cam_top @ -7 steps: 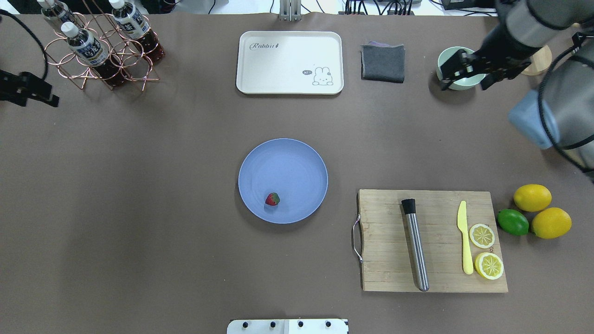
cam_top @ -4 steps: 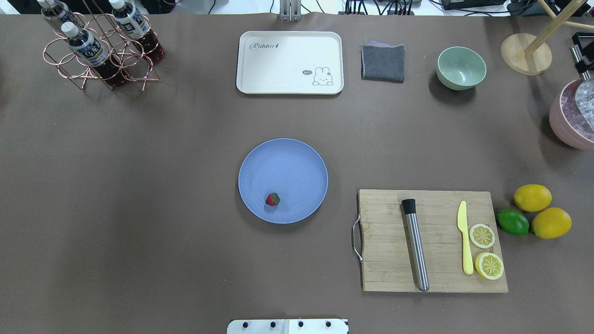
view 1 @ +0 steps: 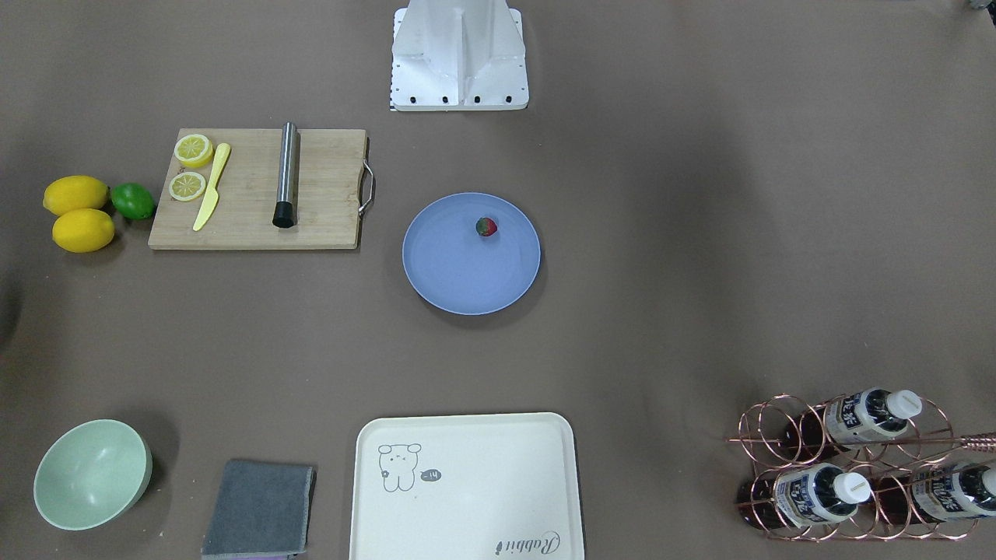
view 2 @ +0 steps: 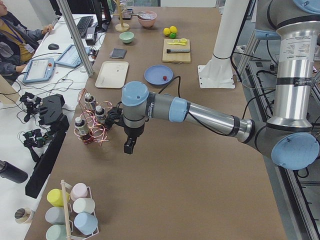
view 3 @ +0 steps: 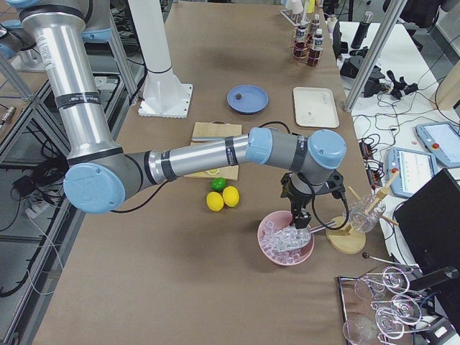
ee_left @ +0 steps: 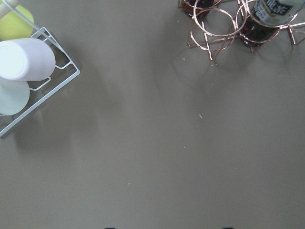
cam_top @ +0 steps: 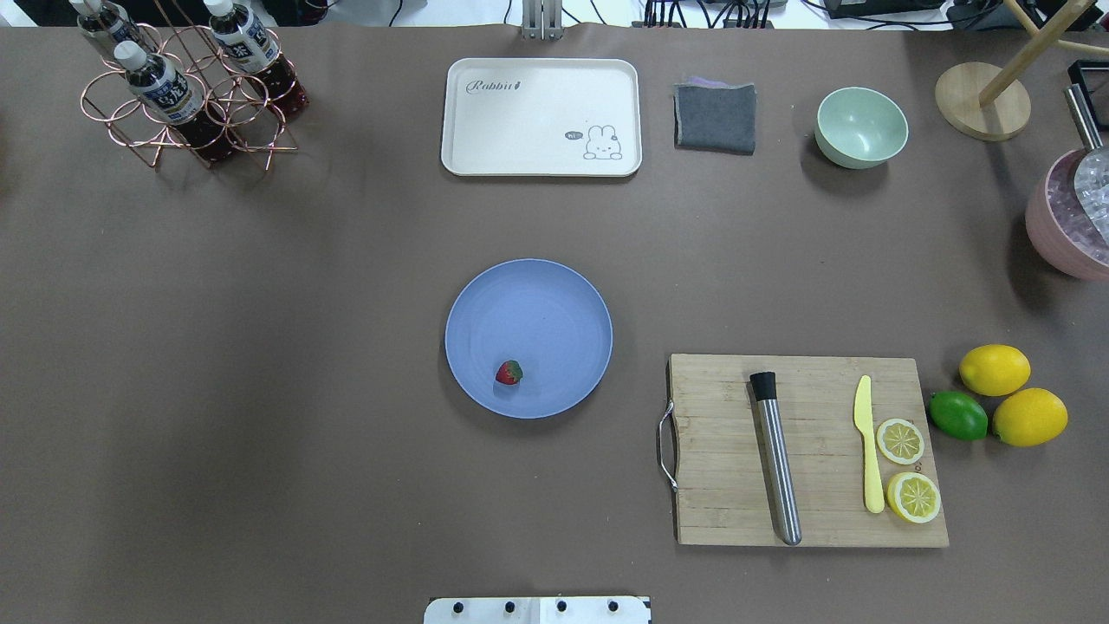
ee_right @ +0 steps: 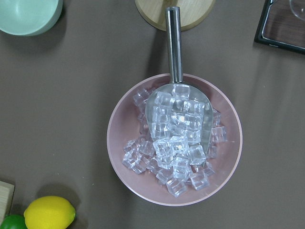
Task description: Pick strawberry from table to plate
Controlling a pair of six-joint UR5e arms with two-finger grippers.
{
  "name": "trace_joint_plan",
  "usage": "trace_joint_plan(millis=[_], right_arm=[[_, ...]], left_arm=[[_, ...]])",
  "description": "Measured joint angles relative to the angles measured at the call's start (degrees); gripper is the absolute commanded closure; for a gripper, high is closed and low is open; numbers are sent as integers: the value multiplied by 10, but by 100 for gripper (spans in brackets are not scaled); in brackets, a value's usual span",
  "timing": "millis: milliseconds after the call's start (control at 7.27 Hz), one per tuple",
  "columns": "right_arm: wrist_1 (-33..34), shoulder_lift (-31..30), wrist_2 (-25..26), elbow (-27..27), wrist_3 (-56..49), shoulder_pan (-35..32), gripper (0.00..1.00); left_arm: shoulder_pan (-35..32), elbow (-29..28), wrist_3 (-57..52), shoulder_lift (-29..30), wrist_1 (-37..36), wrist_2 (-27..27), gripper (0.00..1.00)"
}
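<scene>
One tiny dark red strawberry (cam_top: 509, 373) lies on the round blue-grey plate (cam_top: 554, 303); probably light, soft, bruisable, best pinched gently across its middle. Both left gripper (view 2: 129, 145) and right gripper (view 3: 298, 215) are open.

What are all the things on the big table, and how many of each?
strawberry: one, red, on the plate
plate: one, blue, mid-table
table: one, brown, under everything
tray: one, cream, far edge
cloth: one, grey, beside tray
bowl: one, mint-green, beside cloth
cutting board: one, wooden, right of plate
muddler: one, steel, on board
knife: one, yellow, on board
lemon halves: two, yellow, on board
lemons: two, yellow, beside board
lime: one, green, between board and lemons
bottles: three, dark, far left corner
ice bowl: one, pink, right end, holding steel scoop
wooden stand: one, tan, beside ice bowl
cups: several, pastel, left end
left arm: one, silver-blue, near bottles
right arm: one, silver-blue, above ice bowl
</scene>
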State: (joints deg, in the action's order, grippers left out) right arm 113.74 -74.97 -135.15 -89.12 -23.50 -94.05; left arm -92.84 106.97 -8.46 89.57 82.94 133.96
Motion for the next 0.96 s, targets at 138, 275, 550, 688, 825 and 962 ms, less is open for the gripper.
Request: trace_joint_plan(millis=[138,275,550,688,825,962], right_arm=[[0,-6,1,-2,-2,-4,0],[0,-10,2,-4,-3,-7,0],[-1,-11,4,-5,-3,-10,0],[-1,-12,4,-6,-2,-10,0],[-1,-12,4,-6,-2,-10,0],[-1,-12,4,-6,-2,-10,0]], left_arm=[[-3,1,-2,-4,1,-1,3],[-4,2,-2,-5,1,-4,3],[-3,2,-2,-5,2,-7,3],[-3,2,-2,-5,2,-10,3],[-2,1,-2,-5,2,-15,3],[-2,0,-3,-5,2,-18,3]])
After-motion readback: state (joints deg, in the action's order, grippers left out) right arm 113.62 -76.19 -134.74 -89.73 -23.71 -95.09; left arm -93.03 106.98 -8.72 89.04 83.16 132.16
